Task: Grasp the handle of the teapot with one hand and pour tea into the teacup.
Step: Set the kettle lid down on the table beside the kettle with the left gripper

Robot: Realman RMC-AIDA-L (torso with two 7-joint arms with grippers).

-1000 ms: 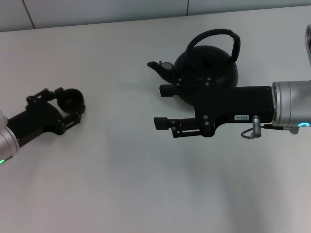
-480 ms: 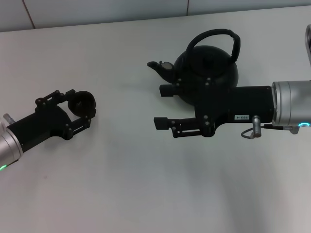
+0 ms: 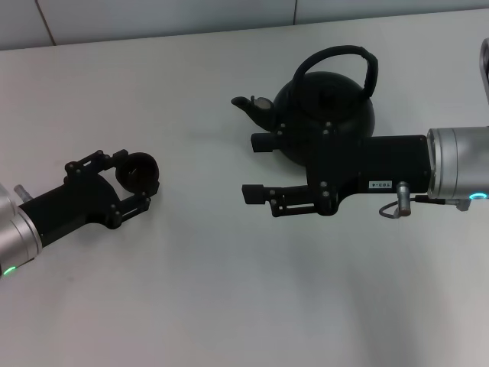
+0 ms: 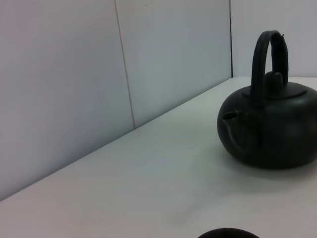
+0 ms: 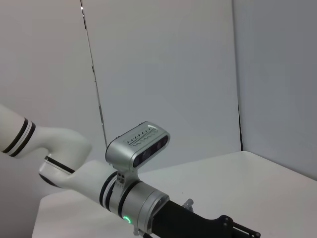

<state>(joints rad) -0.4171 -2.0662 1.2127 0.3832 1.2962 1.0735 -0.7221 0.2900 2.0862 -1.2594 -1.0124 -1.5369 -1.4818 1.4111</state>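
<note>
The black teapot (image 3: pixel 340 103) stands at the back right of the table, spout to the left, its hoop handle (image 3: pixel 336 53) upright. My right gripper (image 3: pixel 254 167) is open in front of the teapot, fingers pointing left, touching nothing. My left gripper (image 3: pixel 131 186) at the left is shut on the small dark teacup (image 3: pixel 138 171), well left of the spout. The left wrist view shows the teapot (image 4: pixel 277 129), its handle (image 4: pixel 265 54) and the teacup's rim (image 4: pixel 228 233) at the picture's lower edge. No tea shows.
The white table (image 3: pixel 229 290) runs back to a grey panelled wall (image 3: pixel 153 15). The right wrist view shows only my left arm (image 5: pixel 124 198), the table and the wall panels.
My left gripper has moved to the right, toward the teapot, carrying the teacup. The right arm and the teapot have not moved.
</note>
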